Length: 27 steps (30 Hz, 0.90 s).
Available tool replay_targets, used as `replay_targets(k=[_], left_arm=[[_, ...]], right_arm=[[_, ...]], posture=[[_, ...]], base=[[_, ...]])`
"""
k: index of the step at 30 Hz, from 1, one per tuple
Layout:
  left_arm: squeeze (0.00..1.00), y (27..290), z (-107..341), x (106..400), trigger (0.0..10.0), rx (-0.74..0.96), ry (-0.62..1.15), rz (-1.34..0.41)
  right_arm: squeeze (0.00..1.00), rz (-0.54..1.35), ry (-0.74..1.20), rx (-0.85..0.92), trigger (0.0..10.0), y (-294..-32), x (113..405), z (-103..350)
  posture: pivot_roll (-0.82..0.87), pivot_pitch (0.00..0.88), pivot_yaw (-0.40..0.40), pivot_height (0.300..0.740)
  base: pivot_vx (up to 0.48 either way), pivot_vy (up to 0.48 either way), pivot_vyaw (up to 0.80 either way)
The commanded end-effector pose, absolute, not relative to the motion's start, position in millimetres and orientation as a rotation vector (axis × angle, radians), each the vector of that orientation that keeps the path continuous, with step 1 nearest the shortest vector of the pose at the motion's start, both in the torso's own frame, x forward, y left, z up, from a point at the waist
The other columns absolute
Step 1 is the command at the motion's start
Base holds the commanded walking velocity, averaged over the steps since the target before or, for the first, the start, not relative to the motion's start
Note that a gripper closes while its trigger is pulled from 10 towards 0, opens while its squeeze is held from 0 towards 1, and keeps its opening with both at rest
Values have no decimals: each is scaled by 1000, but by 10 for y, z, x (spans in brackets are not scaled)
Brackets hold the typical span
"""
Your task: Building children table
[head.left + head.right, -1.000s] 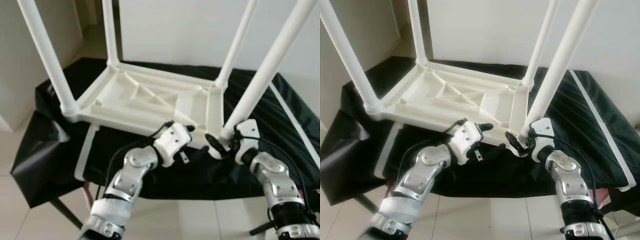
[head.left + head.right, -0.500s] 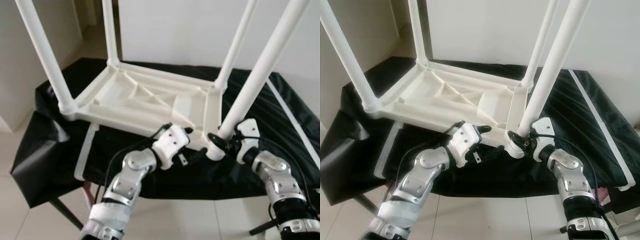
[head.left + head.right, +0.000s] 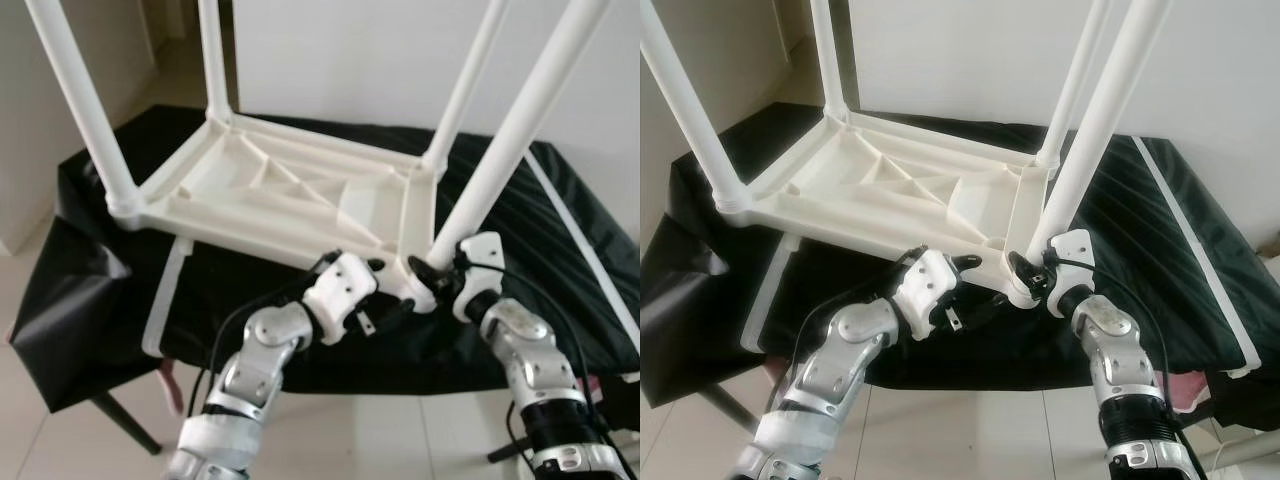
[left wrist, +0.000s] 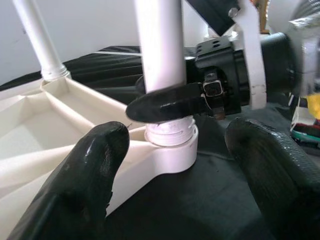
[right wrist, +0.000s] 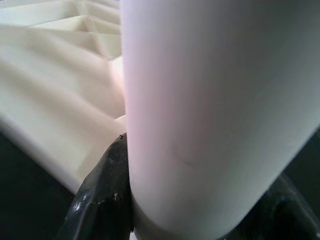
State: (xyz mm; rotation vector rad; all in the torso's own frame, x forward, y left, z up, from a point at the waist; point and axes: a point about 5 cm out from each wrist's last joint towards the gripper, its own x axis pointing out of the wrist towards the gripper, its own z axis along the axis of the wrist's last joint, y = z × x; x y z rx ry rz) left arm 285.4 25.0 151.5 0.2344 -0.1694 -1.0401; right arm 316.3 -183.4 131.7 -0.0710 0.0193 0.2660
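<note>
- No text, label, brand, number or sign can be read in any view; the white plastic parts, the black cloth and the arm housings carry no legible markings.
</note>
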Motion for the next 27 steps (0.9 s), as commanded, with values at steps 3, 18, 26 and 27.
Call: replay_targets(k=[3, 18, 26, 27], left_arm=[[0, 306, 1558, 2922, 10000, 233, -185, -884], [0, 239, 1651, 3000, 10000, 251, -203, -922], [0, 230, 1690, 3038, 10000, 260, -215, -940], [0, 225, 1692, 3041, 10000, 261, -217, -943]], right_arm=[[0, 111, 113, -47, 10000, -1806, 3082, 1114], [0, -485, 130, 77, 10000, -1797, 2847, 1016], [0, -546, 120, 66, 10000, -1815, 2830, 1036], [0, -558, 115, 59, 10000, -1832, 2828, 1048]], posture=[[46, 67, -100, 740], [15, 45, -36, 740], [-7, 25, -20, 740], [-11, 20, -19, 740]], base=[[0, 0, 0], [0, 0, 0], [0, 0, 0], [0, 0, 0]])
